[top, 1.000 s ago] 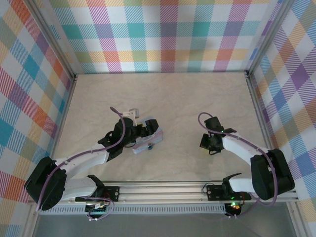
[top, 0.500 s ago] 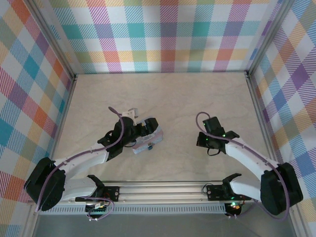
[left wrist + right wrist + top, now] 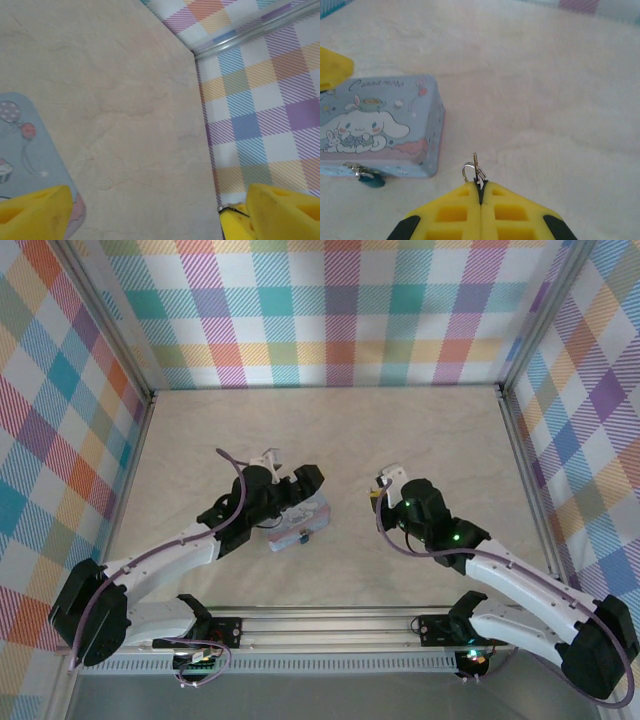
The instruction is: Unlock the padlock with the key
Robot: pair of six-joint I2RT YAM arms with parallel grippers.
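Note:
The light-blue cartoon tin lies left of centre, and the tiny teal padlock hangs at its near side. In the right wrist view the padlock dangles below the tin. My right gripper is shut on the thin key, whose ring shows beside it; the key points up, a short way right of the tin. From above, the right gripper sits right of the tin. My left gripper is open at the tin's far end, one finger over the tin's edge.
Bare marble tabletop stretches behind and between the arms. Plaid walls with metal rails enclose the back and both sides. The right wall shows close in the left wrist view.
The right arm has swung left and forward with the key, from near the right side to just beside the tin. The left gripper has shifted slightly toward the tin's far end.

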